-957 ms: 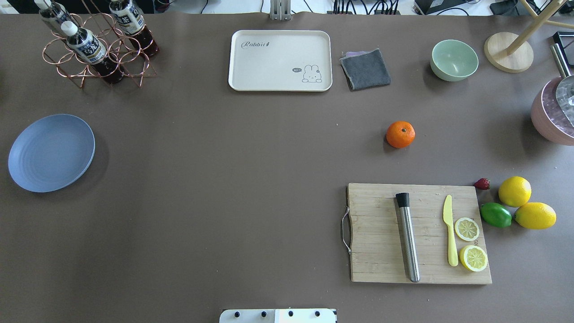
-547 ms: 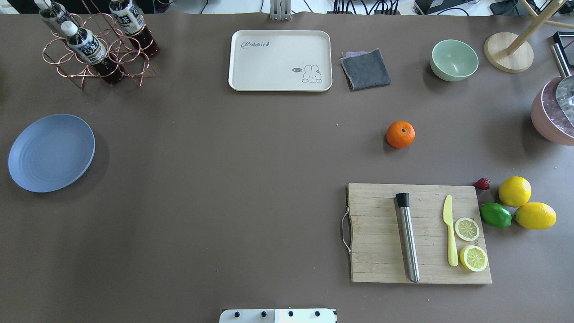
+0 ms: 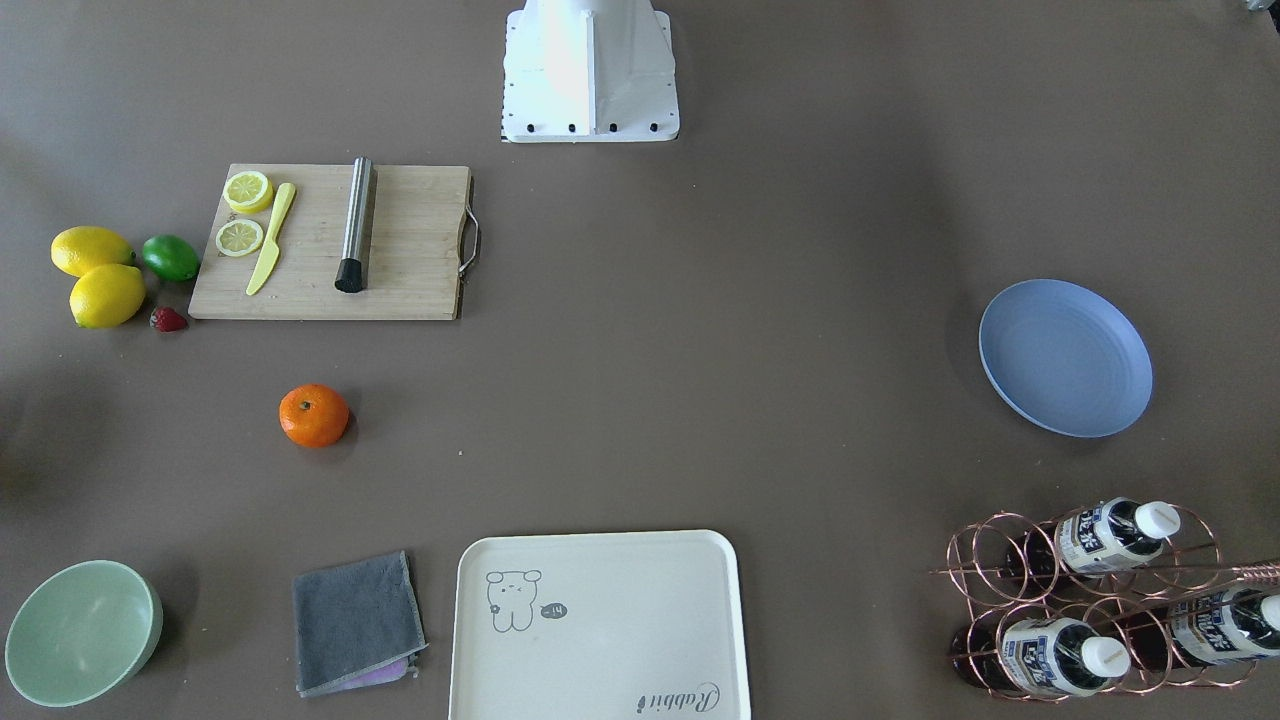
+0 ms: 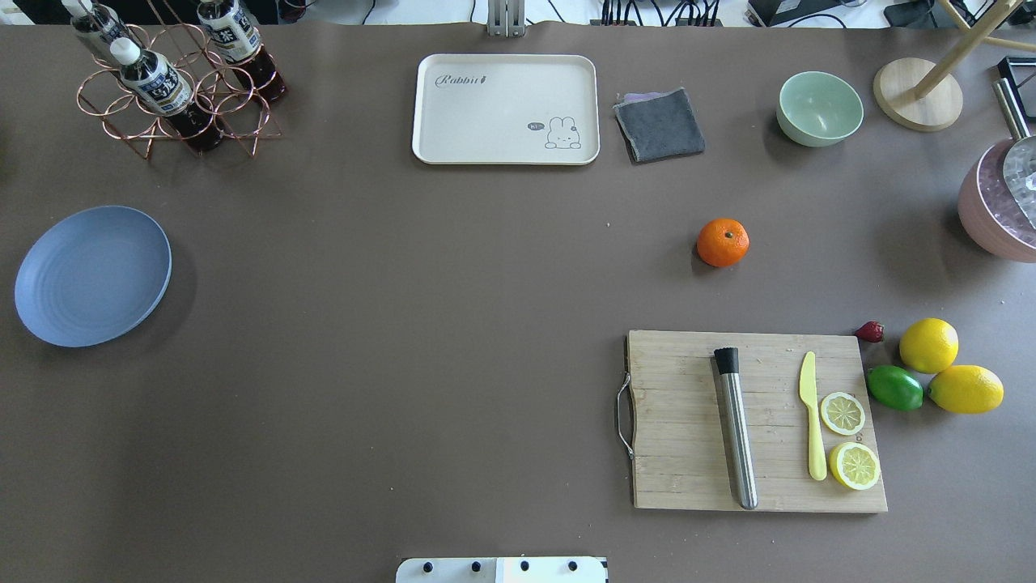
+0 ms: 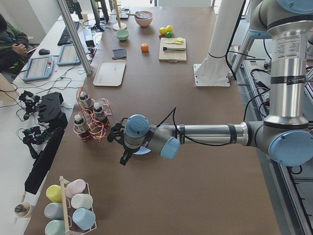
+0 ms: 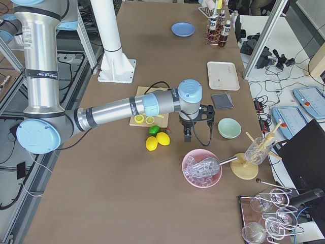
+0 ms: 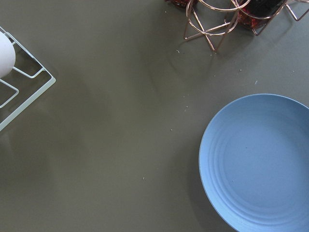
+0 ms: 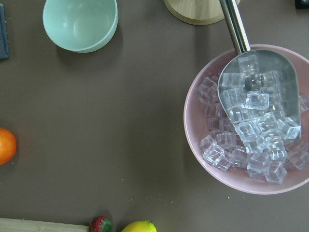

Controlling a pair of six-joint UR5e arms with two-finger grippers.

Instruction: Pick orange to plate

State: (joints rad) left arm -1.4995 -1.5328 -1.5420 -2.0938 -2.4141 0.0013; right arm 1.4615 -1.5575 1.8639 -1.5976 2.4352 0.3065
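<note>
orange (image 4: pixel 723 242) on tabletop (image 4: pixel 405 324) right of centre, plate (image 4: pixel 93 275) at left edge, left tool (image 5: pixel 123 157) and right tool (image 6: pixel 187 136) opening: can't tell

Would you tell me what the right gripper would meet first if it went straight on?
The right gripper points down, so probably bare table, between orange and bowl of ice.

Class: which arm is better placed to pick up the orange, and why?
Right, probably: the right gripper hangs near the orange, while the left gripper is far off by the plate.
</note>
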